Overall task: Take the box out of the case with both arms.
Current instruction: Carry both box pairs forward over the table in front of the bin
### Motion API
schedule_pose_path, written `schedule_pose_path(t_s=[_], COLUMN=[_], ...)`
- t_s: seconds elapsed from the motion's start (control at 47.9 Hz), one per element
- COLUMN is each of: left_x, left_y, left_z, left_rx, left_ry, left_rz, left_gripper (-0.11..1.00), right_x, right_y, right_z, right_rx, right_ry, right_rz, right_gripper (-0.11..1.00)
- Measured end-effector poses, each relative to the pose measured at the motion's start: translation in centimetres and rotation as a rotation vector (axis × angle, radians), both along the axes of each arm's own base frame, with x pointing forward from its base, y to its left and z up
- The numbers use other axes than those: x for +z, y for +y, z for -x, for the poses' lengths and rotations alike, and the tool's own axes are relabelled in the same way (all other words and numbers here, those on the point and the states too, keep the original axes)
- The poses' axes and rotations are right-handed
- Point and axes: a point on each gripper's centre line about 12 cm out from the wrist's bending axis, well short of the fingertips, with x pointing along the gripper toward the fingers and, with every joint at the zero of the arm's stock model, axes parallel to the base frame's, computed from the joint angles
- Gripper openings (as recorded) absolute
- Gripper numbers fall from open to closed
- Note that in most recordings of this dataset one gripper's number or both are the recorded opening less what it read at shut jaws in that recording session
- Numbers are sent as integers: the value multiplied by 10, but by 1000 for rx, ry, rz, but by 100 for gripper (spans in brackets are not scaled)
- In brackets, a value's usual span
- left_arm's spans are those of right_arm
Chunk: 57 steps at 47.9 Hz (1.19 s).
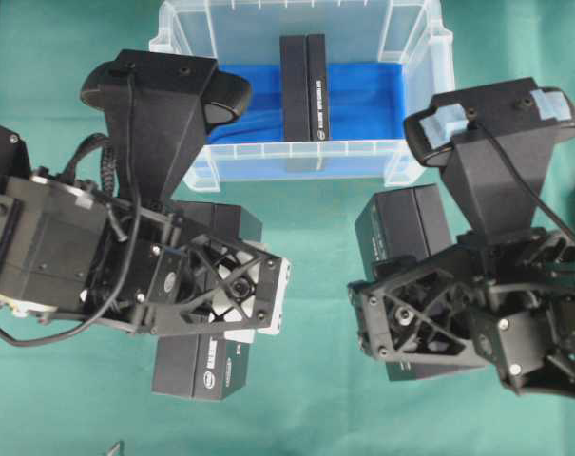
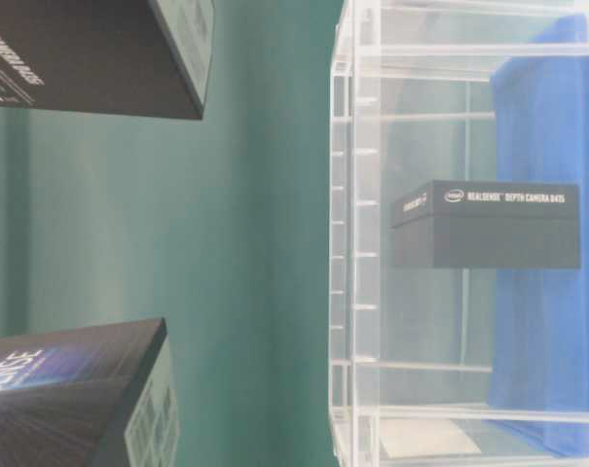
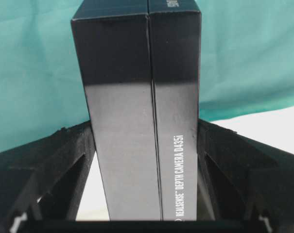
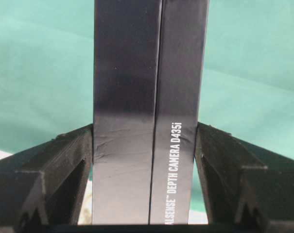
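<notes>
Overhead: one black box [image 1: 304, 87] stands on edge on the blue liner in the case [image 1: 415, 157]. Both arms are over the green counter [image 1: 311, 313], outside it. Left wrist view: left gripper [image 3: 146, 145] jaws clamp a box [image 3: 137, 116] by its flat sides. Right wrist view: right gripper [image 4: 144, 145] likewise holds another box [image 4: 147, 97] — stiff, light cardboard, probably slick, best pinched across the broad faces.

The picture is turned sideways. The clear case [image 2: 357, 243] is filling the right part, with a blue liner [image 2: 547, 321] inside. A black box [image 2: 489, 229] is sitting in it. Two more black boxes are showing at upper left [image 2: 90, 53] and lower left [image 2: 75, 399] against the green table [image 2: 255, 243].
</notes>
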Motion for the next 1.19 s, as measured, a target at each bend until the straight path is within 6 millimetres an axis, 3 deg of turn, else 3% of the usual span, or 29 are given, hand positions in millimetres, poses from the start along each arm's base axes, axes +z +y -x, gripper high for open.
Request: schedule_pose_path(t_s=[0.814, 1.19], left_x=[0, -26], left_y=[0, -1], left_z=[0, -2], left_rx=[-1, -3], left_ry=[0, 67], left_rz=[0, -22], left_gripper=[64, 64], right_x=[-6, -16], right_y=[1, 3], right_z=[-5, -9], right_rx=[-3, -8], right_ry=[12, 36], right_rz=[15, 25], right_gripper=[66, 66])
